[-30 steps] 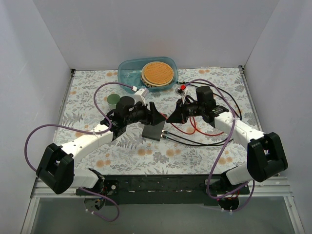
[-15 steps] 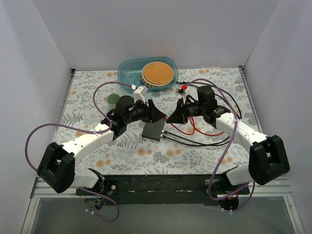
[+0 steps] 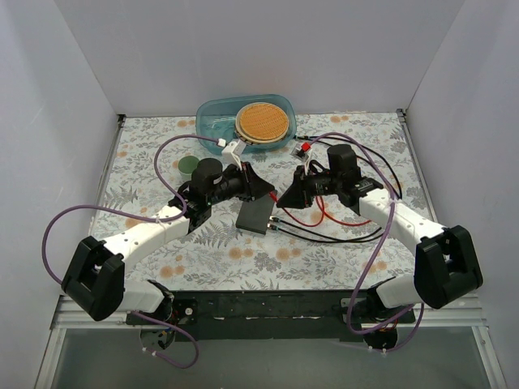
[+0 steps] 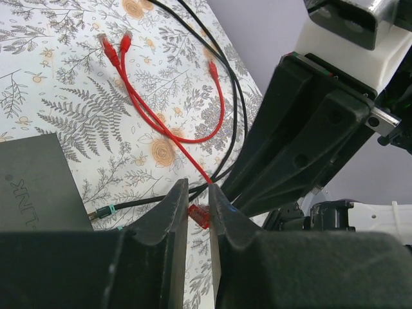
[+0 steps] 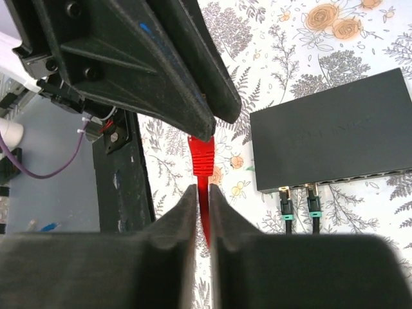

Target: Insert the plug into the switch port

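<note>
The red plug (image 5: 203, 158) is held in the air just beside the black switch (image 5: 335, 129). Its cable (image 5: 203, 182) runs loosely just behind it between the right gripper's slightly opened fingers. Its tip is gripped between the left gripper's (image 4: 196, 190) narrowly parted fingers.

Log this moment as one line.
left gripper shut on red plug | right gripper opening around red cable | plug not in switch

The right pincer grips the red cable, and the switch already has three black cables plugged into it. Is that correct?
Not quite. The switch has two black cables plugged into it, not three; the right wrist view shows both connectors side by side. The right pincer has just loosened around the red cable.
</note>
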`<state>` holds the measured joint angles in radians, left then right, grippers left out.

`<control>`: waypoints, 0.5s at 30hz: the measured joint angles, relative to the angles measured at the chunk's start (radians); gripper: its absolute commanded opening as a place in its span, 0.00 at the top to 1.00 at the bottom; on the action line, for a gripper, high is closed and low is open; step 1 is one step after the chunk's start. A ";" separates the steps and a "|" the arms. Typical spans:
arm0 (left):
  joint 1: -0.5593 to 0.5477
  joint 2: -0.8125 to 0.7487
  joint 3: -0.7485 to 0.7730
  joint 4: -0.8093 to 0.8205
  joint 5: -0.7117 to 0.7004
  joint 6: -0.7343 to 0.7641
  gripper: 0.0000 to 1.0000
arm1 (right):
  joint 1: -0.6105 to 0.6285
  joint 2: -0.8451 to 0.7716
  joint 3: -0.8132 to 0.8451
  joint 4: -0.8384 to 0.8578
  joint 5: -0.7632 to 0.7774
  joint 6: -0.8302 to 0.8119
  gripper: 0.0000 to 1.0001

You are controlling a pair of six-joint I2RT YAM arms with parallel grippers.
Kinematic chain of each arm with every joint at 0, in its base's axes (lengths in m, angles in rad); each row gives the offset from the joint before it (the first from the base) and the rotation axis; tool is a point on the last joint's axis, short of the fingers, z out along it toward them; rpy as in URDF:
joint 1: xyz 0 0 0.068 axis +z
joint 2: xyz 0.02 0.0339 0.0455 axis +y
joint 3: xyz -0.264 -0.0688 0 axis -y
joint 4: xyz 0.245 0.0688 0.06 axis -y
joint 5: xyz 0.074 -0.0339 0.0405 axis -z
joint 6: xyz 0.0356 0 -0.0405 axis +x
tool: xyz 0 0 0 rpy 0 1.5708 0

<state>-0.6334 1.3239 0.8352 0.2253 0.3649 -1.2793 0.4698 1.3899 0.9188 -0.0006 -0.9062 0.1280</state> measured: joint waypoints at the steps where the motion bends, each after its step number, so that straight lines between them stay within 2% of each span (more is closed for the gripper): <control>1: -0.002 0.000 0.000 0.001 0.000 -0.001 1.00 | 0.000 -0.002 0.000 0.000 0.006 0.001 0.53; 2: -0.002 0.000 0.000 0.001 0.000 0.000 1.00 | 0.002 -0.006 0.000 -0.002 0.013 0.000 0.39; 5: -0.005 -0.004 -0.004 0.001 -0.002 0.000 1.00 | 0.002 -0.028 -0.006 0.005 0.039 0.011 0.26; 10: -0.006 -0.034 -0.016 0.001 -0.003 0.000 1.00 | 0.003 -0.114 -0.050 0.033 0.095 0.028 0.26; 15: -0.008 -0.061 -0.023 0.005 -0.004 0.000 1.00 | 0.003 -0.123 -0.052 0.071 0.112 0.045 0.29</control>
<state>-0.6411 1.2633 0.8124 0.2302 0.3611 -1.2789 0.4725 1.2667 0.8665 0.0700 -0.7940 0.1730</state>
